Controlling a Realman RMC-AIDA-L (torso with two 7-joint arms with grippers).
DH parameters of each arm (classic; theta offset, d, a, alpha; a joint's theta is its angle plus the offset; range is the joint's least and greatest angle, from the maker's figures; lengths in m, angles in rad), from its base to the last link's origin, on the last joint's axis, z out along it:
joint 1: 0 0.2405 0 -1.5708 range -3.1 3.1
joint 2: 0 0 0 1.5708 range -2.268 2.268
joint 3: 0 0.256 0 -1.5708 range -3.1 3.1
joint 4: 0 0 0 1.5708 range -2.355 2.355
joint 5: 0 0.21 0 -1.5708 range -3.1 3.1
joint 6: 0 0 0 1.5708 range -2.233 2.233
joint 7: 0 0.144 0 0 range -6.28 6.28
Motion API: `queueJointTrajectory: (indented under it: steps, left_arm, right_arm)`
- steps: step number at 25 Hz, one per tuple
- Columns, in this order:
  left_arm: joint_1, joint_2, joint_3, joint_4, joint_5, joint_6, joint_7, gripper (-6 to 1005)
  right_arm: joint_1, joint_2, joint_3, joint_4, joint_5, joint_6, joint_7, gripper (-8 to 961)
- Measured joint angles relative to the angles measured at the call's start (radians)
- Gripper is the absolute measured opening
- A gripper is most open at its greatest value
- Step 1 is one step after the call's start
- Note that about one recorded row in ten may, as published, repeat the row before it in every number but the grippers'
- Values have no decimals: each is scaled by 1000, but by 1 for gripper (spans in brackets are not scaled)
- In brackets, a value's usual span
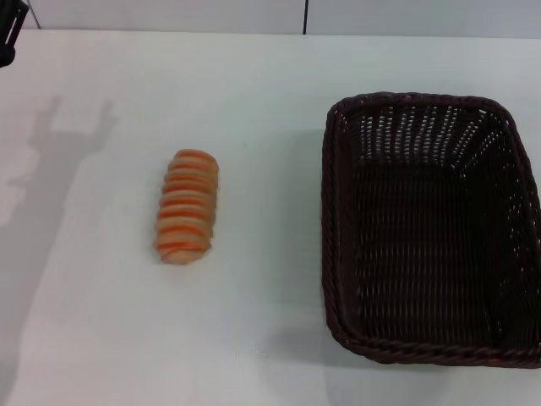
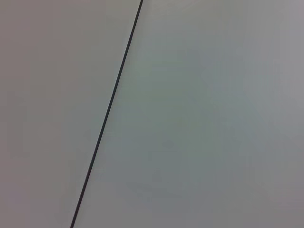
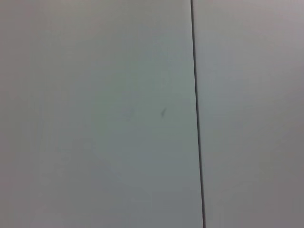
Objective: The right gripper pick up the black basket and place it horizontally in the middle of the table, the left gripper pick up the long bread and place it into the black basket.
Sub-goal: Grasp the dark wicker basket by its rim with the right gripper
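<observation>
The black basket (image 1: 427, 228) stands on the white table (image 1: 254, 338) at the right in the head view, its long side running away from me, and nothing lies in it. The long bread (image 1: 187, 205), tan with orange stripes, rests on the table left of the middle, about a hand's width from the basket. Only a black piece of my left gripper (image 1: 7, 38) shows, at the far left corner, well away from the bread. My right gripper is out of view. Neither wrist view shows any object.
The table's far edge meets a pale wall (image 1: 169, 13) with a dark vertical seam (image 1: 305, 15). An arm's shadow (image 1: 59, 161) falls on the table at the left. Both wrist views show only pale panels split by a dark seam (image 2: 107, 114) (image 3: 197, 114).
</observation>
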Motion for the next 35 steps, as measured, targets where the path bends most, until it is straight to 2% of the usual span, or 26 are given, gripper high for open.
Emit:
queueJointTrajectory:
  steps: [14,22,26,28,29,35]
  left_arm:
    - [6,0,2,-6,2,0,-17,862]
    - [5,0,2,0,5,0,-29,862]
    - [2,0,2,1,5,0,-29,862]
    - [1,0,2,0,5,0,-29,862]
    - [1,0,2,0,5,0,-29,862]
    - [-9,1,2,1,5,-5,-29,862]
  right_arm:
    - [-1,0,-5,0,-5,12,0,726]
    - [-24,-3,0,-30,-4,72,-8,725]
    - [-75,-5,38,-122,-3,159,-86,725]
    - [-133,-2,71,-234,-1,256,-201,725]
    - [-133,-2,71,-234,-1,256,-201,725]
    - [-264,-3,90,-482,-2,473,-259,726]
